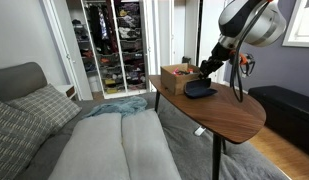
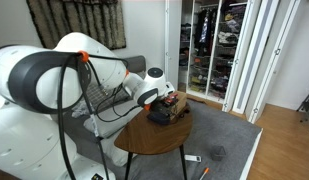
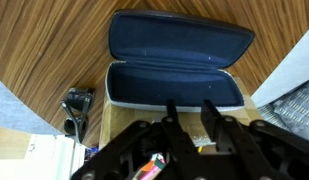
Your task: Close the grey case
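The grey case (image 3: 176, 84) lies open on the round wooden table (image 3: 34, 50), its dark navy inside facing up and its lid (image 3: 179, 38) standing open. It shows in both exterior views (image 1: 201, 91) (image 2: 159, 117) beside the brown cardboard box (image 1: 174, 78). My gripper (image 3: 190, 107) hovers over the near edge of the case, above the box. Its fingers are drawn close together with only a narrow gap and hold nothing. In an exterior view the gripper (image 1: 207, 72) is just above the case.
The open cardboard box (image 3: 124, 118) with small items inside sits right under the gripper. Dark sunglasses (image 3: 76, 108) lie on the table beside the case. A grey couch (image 1: 114, 140) stands next to the table (image 1: 234, 115). An open wardrobe (image 1: 112, 45) is behind.
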